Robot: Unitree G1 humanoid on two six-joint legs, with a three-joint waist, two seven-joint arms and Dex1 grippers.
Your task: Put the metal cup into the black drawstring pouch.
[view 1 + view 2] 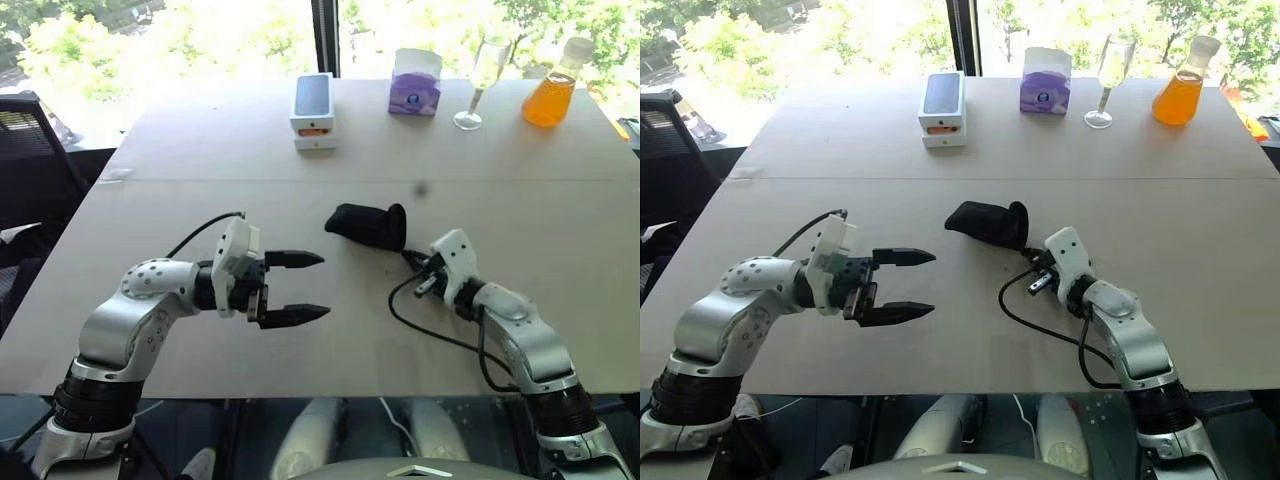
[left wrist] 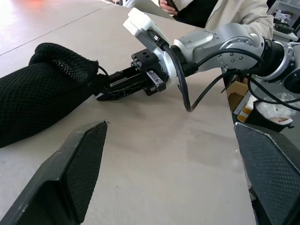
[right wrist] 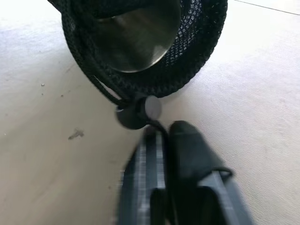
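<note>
from the head camera i see the black drawstring pouch (image 1: 368, 225) lying on its side near the middle of the counter (image 1: 200, 200), its mouth turned toward my right arm. my left claw (image 1: 310, 286) hangs just above the counter to the pouch's left, well apart from it, pointing right with its two black fingers spread wide and nothing between them. my right claw (image 1: 412, 259) points forward and left, its tip right at the lower rim of the pouch mouth. along the far edge stand a white phone box (image 1: 313, 110), a purple tissue pack (image 1: 415, 82), a wine glass (image 1: 481, 80) and a flask of orange liquid (image 1: 554, 88). a black office chair (image 1: 30, 150) sits off the counter's left side.

in the left wrist view my own fingers (image 2: 75, 173) stand far apart and empty. beyond them the right claw (image 2: 105, 91) is pinched together against the gathered mouth of the mesh pouch (image 2: 37, 101); i cannot tell from here just what it has between the tips. a person in a pale top (image 2: 234, 14) sits past the counter.

the right wrist view looks straight into the pouch mouth (image 3: 187, 51): the metal cup (image 3: 136, 37) is inside it, its steel wall showing within the mesh ring. the round black cord stopper (image 3: 139, 111) sits just below the rim, and my right fingers (image 3: 192, 154) are closed together right behind it, with the thin cord running between them.
</note>
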